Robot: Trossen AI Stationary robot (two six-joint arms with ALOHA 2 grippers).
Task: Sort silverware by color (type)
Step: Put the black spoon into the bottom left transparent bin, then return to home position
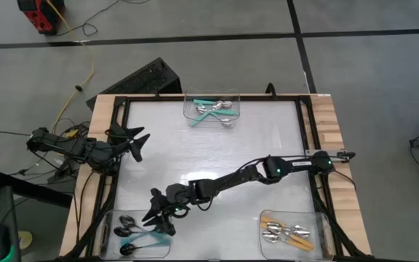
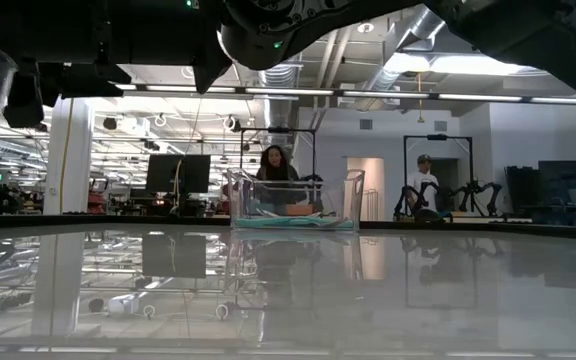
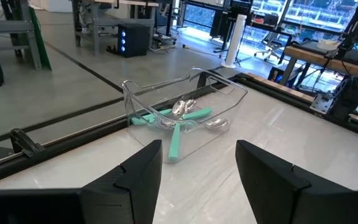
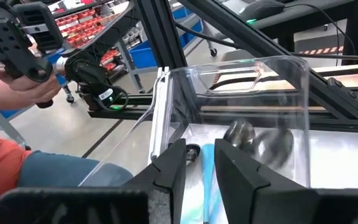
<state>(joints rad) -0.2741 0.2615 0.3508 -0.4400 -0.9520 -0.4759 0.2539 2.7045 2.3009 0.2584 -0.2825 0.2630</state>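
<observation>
Over the near-left bin (image 1: 111, 234), the right hand (image 1: 160, 218) is held with its fingers (image 4: 169, 165) parted by a narrow gap, and a teal spoon handle (image 4: 207, 177) is seen between them, lying in the bin; whether it is gripped cannot be told. Black-bowled spoons (image 1: 127, 225) lie just beside this hand. The left hand (image 1: 137, 140) is held open and empty at the worktop (image 1: 209, 153) edge, facing the far bin (image 3: 225, 90) of teal-handled silver spoons (image 3: 185, 112). Orange-handled spoons (image 1: 286, 234) lie well apart from both.
</observation>
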